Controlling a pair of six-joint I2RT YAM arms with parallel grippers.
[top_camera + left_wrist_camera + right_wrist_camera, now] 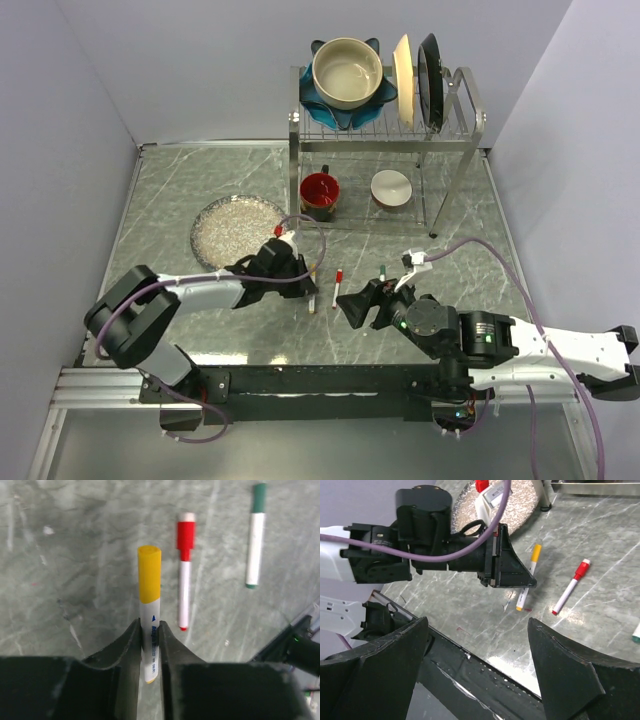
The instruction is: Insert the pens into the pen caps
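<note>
Three pens lie side by side just right of the glass plate [205,235] and a little nearer than it; the yellow pen [149,611] is closest to the plate. Likely trouble: a pad clings when the jaws let go and drags or rolls this pen into the red pen [184,587] beside it, or the yellow cap [149,572], if only half seated, slips off. Its long axis runs near to far, cap end farther, about level with the plate's near rim. The left gripper [150,630] has its jaws drawn narrow against the barrel's sides, holding it. The right gripper [477,624], beyond the pens from the plate, gapes wide and holds nothing.
</note>
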